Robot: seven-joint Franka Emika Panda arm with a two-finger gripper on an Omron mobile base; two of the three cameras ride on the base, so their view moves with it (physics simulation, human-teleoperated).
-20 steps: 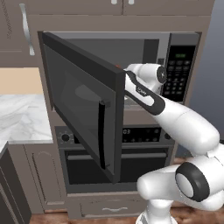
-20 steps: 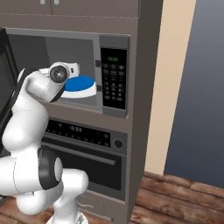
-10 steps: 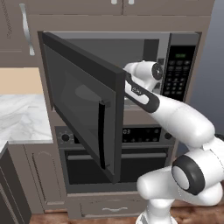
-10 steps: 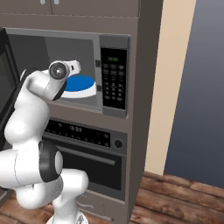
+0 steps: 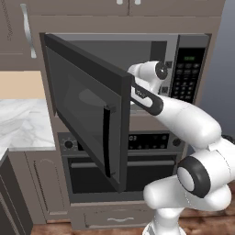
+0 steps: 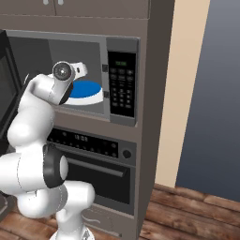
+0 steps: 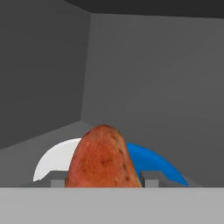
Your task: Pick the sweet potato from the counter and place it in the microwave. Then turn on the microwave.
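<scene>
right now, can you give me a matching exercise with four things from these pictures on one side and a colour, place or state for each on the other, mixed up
Things:
1. sweet potato
2. microwave door
3. blue plate
4. keypad panel

Descriptions:
a. swung wide open to the left
b. lies on the white turntable inside the microwave
c. black, with rows of buttons, right of the cavity
d. reddish-orange, between the tips of the gripper, over the plate

Pairs: 1-d, 2-a, 3-b, 4-c
</scene>
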